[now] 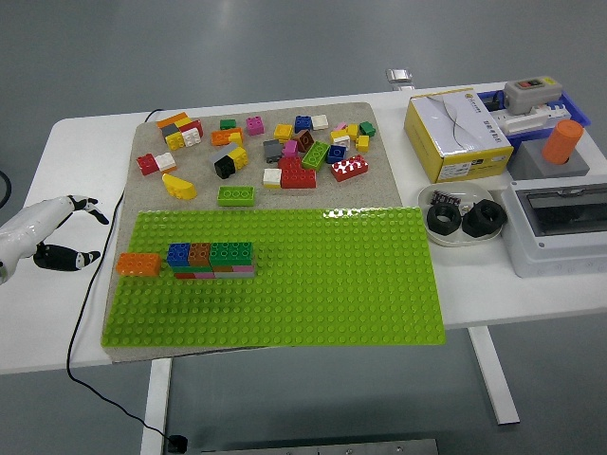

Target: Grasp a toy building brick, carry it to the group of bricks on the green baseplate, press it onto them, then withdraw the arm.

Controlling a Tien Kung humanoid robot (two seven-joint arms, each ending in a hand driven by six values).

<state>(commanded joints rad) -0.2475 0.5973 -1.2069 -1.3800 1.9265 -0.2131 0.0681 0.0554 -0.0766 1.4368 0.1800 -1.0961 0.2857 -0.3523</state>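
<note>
Orange brick [138,263] beside fingers [83,257] (apart).

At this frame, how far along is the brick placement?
Placement looks not yet begun: an orange brick sits on the green baseplate, just left of the brick group. The left hand is off the baseplate at the table's left edge, fingers open and empty, so it seems to be still approaching to grasp the orange brick. Many loose bricks remain on the mat behind. The right arm is not in view.
</note>
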